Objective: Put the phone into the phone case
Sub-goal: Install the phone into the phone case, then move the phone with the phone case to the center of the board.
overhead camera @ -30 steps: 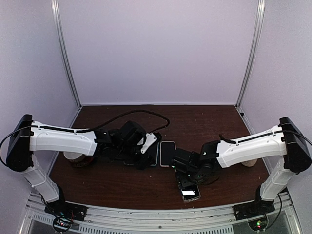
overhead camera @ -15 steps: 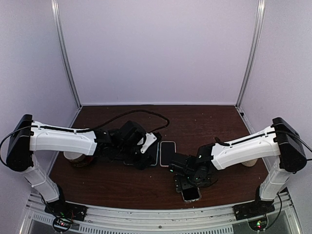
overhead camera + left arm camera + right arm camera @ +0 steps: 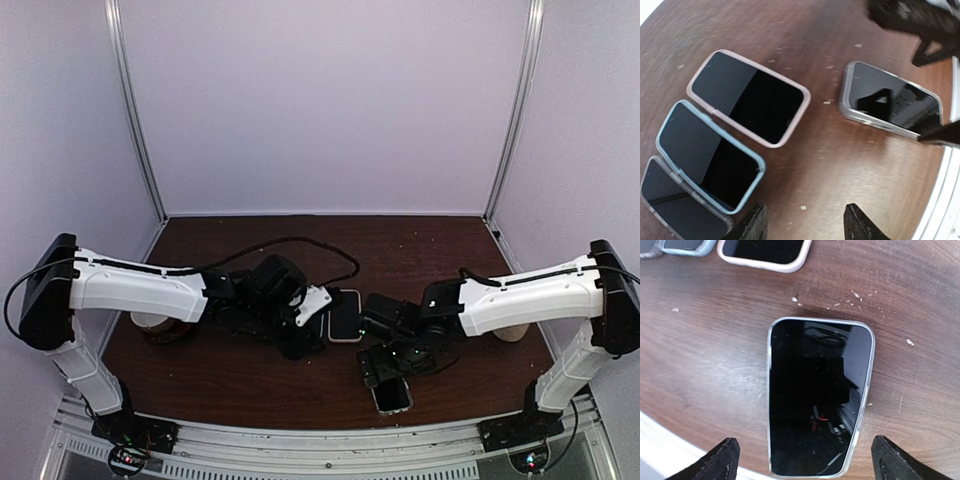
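Right fingers (image 3: 722, 462): spread wide, empty, the clear-cased phone (image 3: 820, 395) lying between them.
Left fingers (image 3: 752, 225): partly apart, holding nothing, blue-cased phone (image 3: 710, 155) just beside.

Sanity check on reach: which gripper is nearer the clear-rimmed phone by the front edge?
Right. The right gripper hangs open directly above the clear-rimmed phone; the left gripper is off to its left, near the pink-cased phone.

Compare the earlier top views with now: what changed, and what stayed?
The right gripper opened wide and now hangs clear above the black phone in the clear case, which lies flat near the front edge. The left arm shifted slightly toward the centre. The left gripper kept its half-open width; the black phone in the pink case stayed put.
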